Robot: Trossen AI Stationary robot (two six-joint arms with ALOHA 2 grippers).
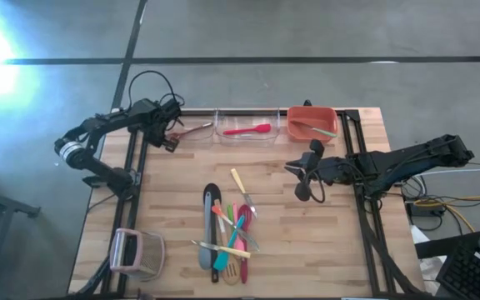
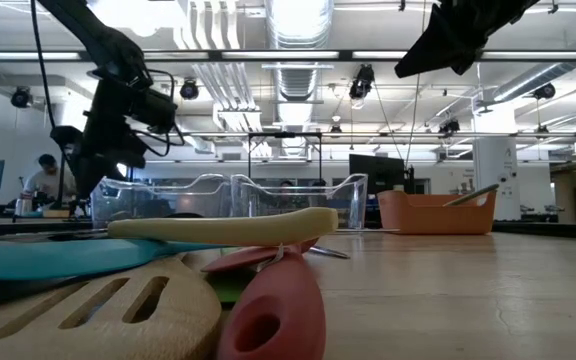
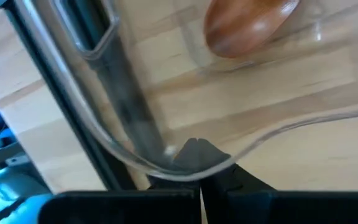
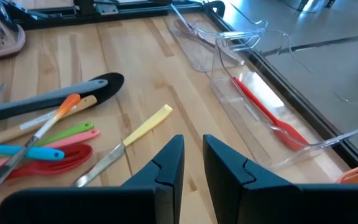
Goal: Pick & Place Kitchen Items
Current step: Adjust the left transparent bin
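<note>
One spoon (image 1: 192,130) pinched in left gripper (image 1: 172,138) at clear bin's (image 1: 246,135) end: drop it inside; right gripper (image 1: 307,177) narrow, empty.

Clear bin (image 1: 246,127) beside orange bin (image 1: 312,123) at the table's (image 1: 323,242) far edge; boxy pinkish object (image 1: 137,252), perhaps a grater

Bare tabletop (image 1: 323,242) beside utensil pile (image 1: 227,237)

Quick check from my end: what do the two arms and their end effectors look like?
Both arms are dark, jointed links. The left arm has a pale band near one joint and looping black cables. The right end effector has two dark, wedge-shaped fingers.
</note>
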